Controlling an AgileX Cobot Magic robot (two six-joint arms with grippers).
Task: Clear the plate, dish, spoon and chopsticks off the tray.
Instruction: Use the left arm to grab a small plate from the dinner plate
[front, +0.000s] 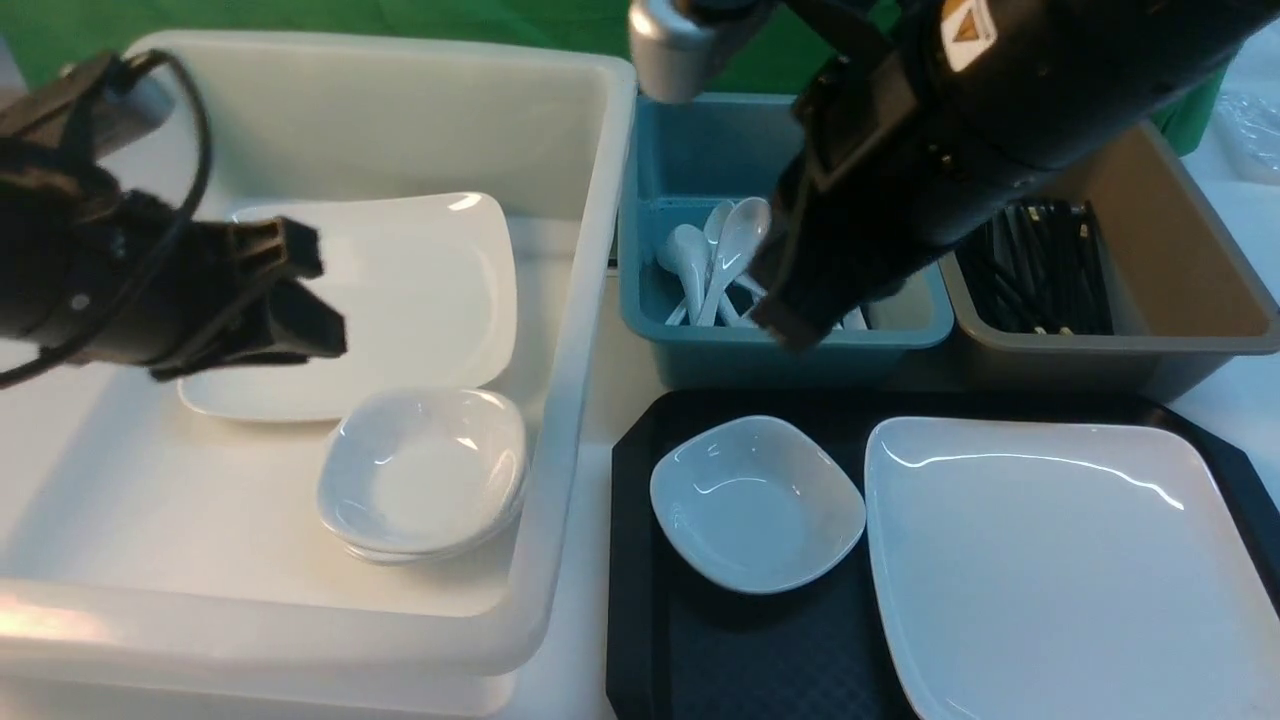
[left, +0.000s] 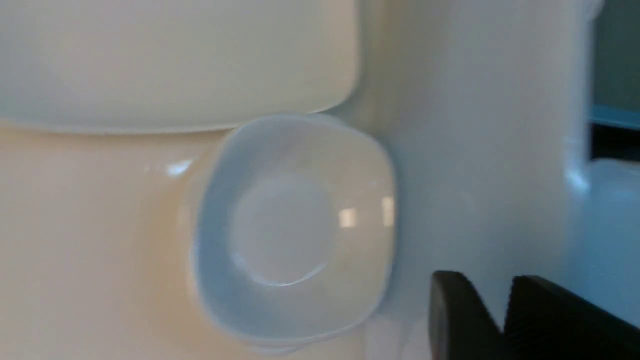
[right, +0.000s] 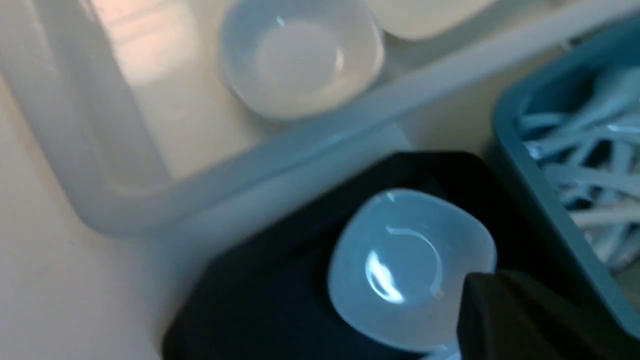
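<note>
Overhead, the right arm slants down from the far right, its right gripper (front: 790, 325) closed and empty at the blue tub's (front: 640, 200) near wall; just nearer than it on the tray (front: 700, 650) sit the small dish (front: 757, 503) and the plate (front: 1060, 570). Level over the white tub (front: 560, 420), the left gripper (front: 315, 300) points rightward with a narrow gap, holding nothing; stacked bowls (front: 425, 475) lie just below and nearer.

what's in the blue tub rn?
The blue tub holds a pile of white spoons. The right arm covers the tub's right part, so anything there stays hidden.
</note>
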